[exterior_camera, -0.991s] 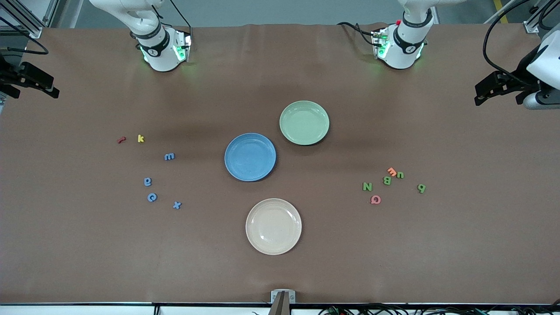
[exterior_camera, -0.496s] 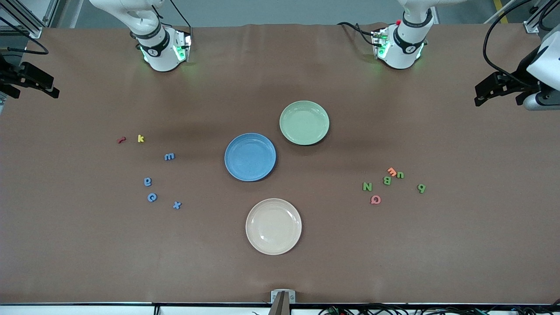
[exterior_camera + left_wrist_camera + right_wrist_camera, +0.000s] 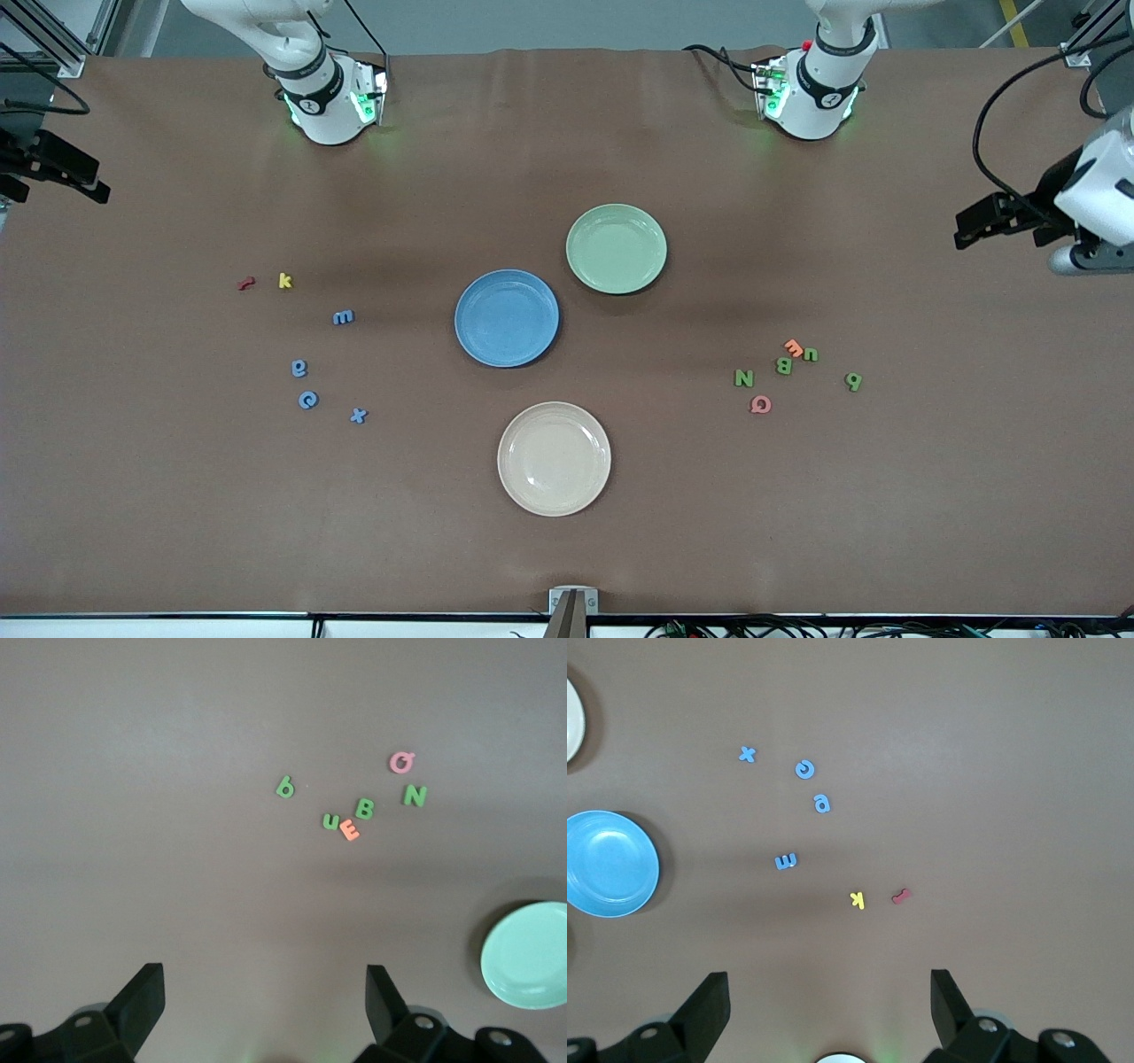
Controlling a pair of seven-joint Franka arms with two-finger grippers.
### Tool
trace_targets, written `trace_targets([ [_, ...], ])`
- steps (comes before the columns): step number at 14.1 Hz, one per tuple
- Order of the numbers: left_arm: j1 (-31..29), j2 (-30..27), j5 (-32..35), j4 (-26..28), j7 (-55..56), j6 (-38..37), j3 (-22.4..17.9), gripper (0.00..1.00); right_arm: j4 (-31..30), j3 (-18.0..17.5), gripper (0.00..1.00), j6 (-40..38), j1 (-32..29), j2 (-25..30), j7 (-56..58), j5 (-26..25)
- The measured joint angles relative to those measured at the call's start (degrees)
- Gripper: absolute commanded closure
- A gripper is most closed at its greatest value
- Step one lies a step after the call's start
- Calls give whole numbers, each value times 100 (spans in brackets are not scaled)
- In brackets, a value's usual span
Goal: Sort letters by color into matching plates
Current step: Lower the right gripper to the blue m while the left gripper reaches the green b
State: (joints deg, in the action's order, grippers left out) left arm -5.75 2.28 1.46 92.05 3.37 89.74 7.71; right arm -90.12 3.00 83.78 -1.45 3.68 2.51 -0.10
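Item: four small green foam letters (image 3: 784, 365) lying toward your left arm's end of the surface, under its open, empty left claw (image 3: 266, 1014); four small blue foam letters (image 3: 307, 400) facing your open right claw (image 3: 829, 1014).

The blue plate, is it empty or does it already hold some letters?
Empty. The blue plate shows only bare surface; all four blue letters lie on the table toward the right arm's end.

The only readable characters are the foam letters themselves: green N (image 3: 743, 378), B (image 3: 784, 365), u (image 3: 811, 354) and b (image 3: 852, 381), an orange E (image 3: 794, 347), a pink Q (image 3: 760, 404), blue m (image 3: 343, 316), a (image 3: 299, 368), c (image 3: 307, 400) and x (image 3: 358, 415), and a yellow k (image 3: 284, 280), all lying well clear of either arm's fingers
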Motion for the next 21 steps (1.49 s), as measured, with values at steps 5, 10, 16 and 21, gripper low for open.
trace_targets([
  [5,-25,722,1,326,-3,764,14,1,-43,1,0,567,-84,-841,191,-2],
  [10,27,813,5,1071,-37,1675,79,3,-446,-5,0,874,-84,-1108,244,12],
  [16,57,994,477,1701,-674,2700,94,8,-2098,-69,0,2678,81,-1124,273,184],
  [21,69,1359,502,1725,-1017,3138,119,13,-3504,-97,2,4608,487,-1134,273,195],
])
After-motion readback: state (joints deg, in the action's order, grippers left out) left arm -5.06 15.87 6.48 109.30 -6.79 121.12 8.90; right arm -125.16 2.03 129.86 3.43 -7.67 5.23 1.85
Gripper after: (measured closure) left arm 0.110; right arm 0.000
